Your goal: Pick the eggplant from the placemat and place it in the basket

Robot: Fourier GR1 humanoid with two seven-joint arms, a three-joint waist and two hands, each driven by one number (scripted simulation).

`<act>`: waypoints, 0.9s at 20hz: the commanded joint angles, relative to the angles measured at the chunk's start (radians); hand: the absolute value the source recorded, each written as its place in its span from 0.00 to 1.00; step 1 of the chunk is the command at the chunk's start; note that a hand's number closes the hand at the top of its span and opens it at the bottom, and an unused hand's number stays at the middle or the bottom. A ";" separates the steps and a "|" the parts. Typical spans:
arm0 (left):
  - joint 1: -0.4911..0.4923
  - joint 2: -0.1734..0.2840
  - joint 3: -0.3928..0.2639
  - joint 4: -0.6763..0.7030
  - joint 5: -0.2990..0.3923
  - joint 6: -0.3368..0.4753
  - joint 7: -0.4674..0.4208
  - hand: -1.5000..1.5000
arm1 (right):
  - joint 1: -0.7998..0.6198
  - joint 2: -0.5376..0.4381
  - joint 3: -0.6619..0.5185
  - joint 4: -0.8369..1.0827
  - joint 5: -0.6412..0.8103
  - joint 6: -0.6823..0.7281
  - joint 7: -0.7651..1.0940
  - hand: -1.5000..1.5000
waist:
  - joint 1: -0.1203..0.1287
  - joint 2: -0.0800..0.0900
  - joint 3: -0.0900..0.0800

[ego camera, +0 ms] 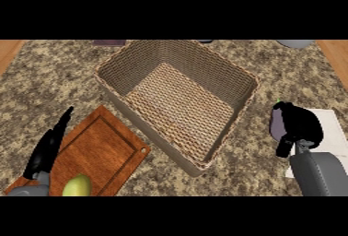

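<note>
Two hands show: the right hand (299,129) curls its fingers (284,148) round the dark eggplant (276,123), hiding most of it, above the white placemat (329,131) right of the woven basket (234,73). The left hand (46,152) rests with straight fingers beside a wooden cutting board (102,147); a yellow-green fruit (77,185) is cut off below. No writing is visible on the speckled tabletop (54,87)

The basket (178,99) sits mid-counter (54,87), cutting board (98,152) at its front-left, placemat (329,129) by the right edge.
</note>
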 commanded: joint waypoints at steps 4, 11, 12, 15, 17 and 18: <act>-0.011 -0.035 -0.021 0.001 -0.032 0.030 0.035 0.50 | 0.056 0.063 0.105 0.058 0.072 -0.085 -0.033 1.00 | 0.002 0.021 0.024; -0.011 -0.012 0.007 0.058 -0.022 0.010 -0.026 0.50 | 0.017 0.122 0.117 -0.103 0.184 -0.141 0.166 1.00 | -0.010 0.016 0.023; 0.029 -0.005 0.013 0.000 -0.012 0.005 0.006 0.50 | 0.083 0.195 0.147 -0.174 0.214 -0.120 0.273 1.00 | -0.018 0.005 0.022; 0.031 -0.010 0.019 0.026 -0.018 0.020 0.002 0.50 | 0.175 0.234 0.186 -0.232 0.218 -0.177 0.476 1.00 | -0.049 -0.007 0.022; 0.032 0.008 0.034 0.021 -0.008 0.009 0.006 0.50 | 0.214 0.236 0.237 -0.300 0.221 -0.214 0.579 1.00 | -0.056 -0.017 0.022; 0.043 -0.010 0.026 0.031 -0.014 0.022 -0.004 0.50 | 0.239 0.237 0.283 -0.343 0.249 -0.217 0.650 1.00 | -0.058 -0.012 0.020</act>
